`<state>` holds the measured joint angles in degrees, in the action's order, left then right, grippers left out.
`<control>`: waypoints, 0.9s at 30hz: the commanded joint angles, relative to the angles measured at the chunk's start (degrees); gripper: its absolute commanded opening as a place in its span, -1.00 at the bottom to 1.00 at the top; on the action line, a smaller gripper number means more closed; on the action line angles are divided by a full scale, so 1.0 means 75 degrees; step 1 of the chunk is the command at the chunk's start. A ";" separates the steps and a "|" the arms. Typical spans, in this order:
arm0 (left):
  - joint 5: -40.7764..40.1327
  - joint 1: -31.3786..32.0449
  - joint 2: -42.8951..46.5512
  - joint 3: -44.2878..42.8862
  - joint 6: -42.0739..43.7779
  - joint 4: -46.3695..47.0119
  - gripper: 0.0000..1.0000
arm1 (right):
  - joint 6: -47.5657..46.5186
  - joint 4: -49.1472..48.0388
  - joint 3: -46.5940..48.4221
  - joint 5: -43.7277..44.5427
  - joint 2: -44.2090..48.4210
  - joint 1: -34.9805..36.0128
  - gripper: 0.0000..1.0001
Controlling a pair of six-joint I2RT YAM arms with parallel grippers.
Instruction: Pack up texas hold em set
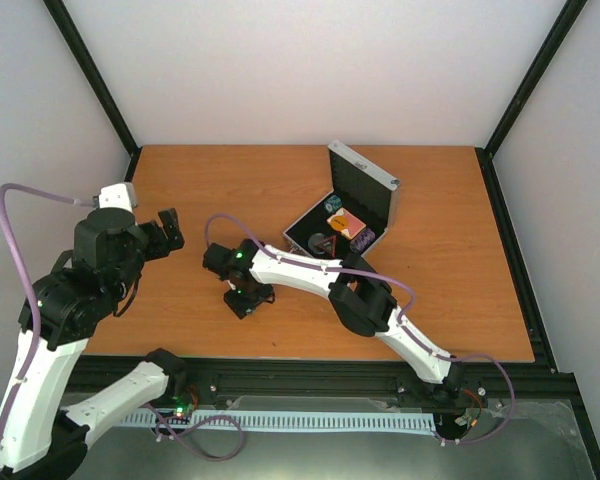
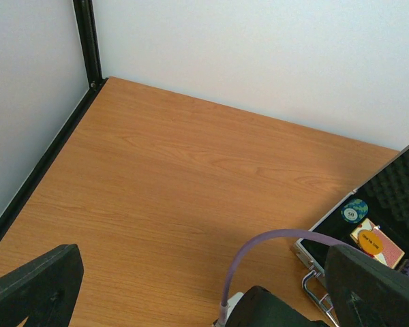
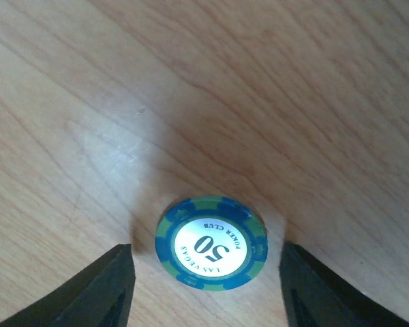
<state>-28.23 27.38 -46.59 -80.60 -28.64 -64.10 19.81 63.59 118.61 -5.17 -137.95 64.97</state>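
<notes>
A blue-and-green poker chip (image 3: 211,243) marked 50 lies flat on the wooden table. My right gripper (image 3: 206,248) stands open around it, one finger on each side with a small gap to each. In the top view the right gripper (image 1: 245,298) points down at the table left of the silver case (image 1: 365,185) and hides the chip. The case stands open and holds a card pack (image 1: 345,225), a black-red triangle (image 1: 320,242) and chips. My left gripper (image 1: 170,232) hovers open and empty at the left. Its view shows the case (image 2: 395,197), a chip (image 2: 355,211) and an orange disc (image 2: 373,240).
The case's metal handle (image 2: 317,289) points toward the arms. A purple cable (image 2: 259,248) arcs over the right arm's wrist. Black frame posts (image 1: 95,80) and white walls border the table (image 1: 230,190) on three sides.
</notes>
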 commanded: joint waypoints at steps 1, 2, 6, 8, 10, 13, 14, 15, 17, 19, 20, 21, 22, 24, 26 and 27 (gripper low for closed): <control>0.0042 -0.0029 0.0059 -0.0272 0.0093 -0.0146 1.00 | 0.0152 0.0178 0.0006 -0.0008 -0.0373 0.0057 0.08; 0.0041 -0.0029 0.0086 -0.0271 0.0093 -0.0158 1.00 | 0.0168 0.0169 -0.0038 0.0001 -0.0360 0.0056 0.06; 0.0046 -0.0029 0.0145 -0.0257 0.0054 -0.0204 1.00 | 0.0221 0.0172 -0.0257 0.0168 -0.0334 0.0056 0.00; 0.0044 -0.0036 0.0185 -0.0231 0.0035 -0.0224 0.99 | 0.0270 0.0158 -0.0408 0.0260 -0.0285 0.0055 -0.04; 0.0050 -0.0029 0.0208 -0.0218 0.0011 -0.0231 1.00 | 0.0327 0.0145 -0.0595 0.0417 -0.0210 0.0056 -0.12; 0.0058 -0.0030 0.0244 -0.0218 -0.0001 -0.0254 1.00 | 0.0404 0.0154 -0.0832 0.0712 -0.0093 0.0057 -0.29; 0.0060 -0.0031 0.0257 -0.0212 -0.0001 -0.0263 1.00 | 0.0430 0.0157 -0.0903 0.0811 -0.0053 0.0056 -0.34; 0.0055 -0.0032 0.0275 -0.0218 -0.0001 -0.0266 0.99 | 0.0446 0.0152 -0.0969 0.0874 0.0004 0.0056 -0.36; 0.0070 -0.0035 0.0295 -0.0214 -0.0001 -0.0284 1.00 | 0.0496 0.0114 -0.1065 0.1006 0.0109 0.0048 -0.37; 0.0078 -0.0029 0.0309 -0.0222 -0.0001 -0.0290 0.99 | 0.0535 0.0123 -0.1100 0.1191 0.0215 0.0044 -0.38; 0.0079 -0.0035 0.0306 -0.0221 -0.0001 -0.0290 0.99 | 0.0543 0.0133 -0.1095 0.1271 0.0251 0.0036 -0.38; 0.0089 -0.0030 0.0307 -0.0216 -0.0004 -0.0299 1.00 | 0.0556 0.0159 -0.1098 0.1346 0.0288 0.0024 -0.39; 0.0098 -0.0029 0.0314 -0.0197 -0.0002 -0.0294 1.00 | 0.0573 0.0175 -0.1100 0.1403 0.0327 0.0018 -0.40; 0.0152 -0.0029 0.0313 -0.0138 0.0009 -0.0286 1.00 | 0.0613 0.0235 -0.1133 0.1531 0.0465 -0.0011 -0.38; 0.0252 -0.0029 0.0269 -0.0117 0.0032 -0.0351 1.00 | 0.0728 0.0289 -0.1267 0.1876 0.0721 -0.0045 -0.06; 0.0326 -0.0035 0.0223 -0.0121 0.0057 -0.0409 0.99 | 0.0794 0.0288 -0.1401 0.2036 0.0909 -0.0099 0.13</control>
<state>-27.49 27.38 -44.66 -80.75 -28.67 -65.65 23.66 62.83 111.55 3.36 -133.84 64.99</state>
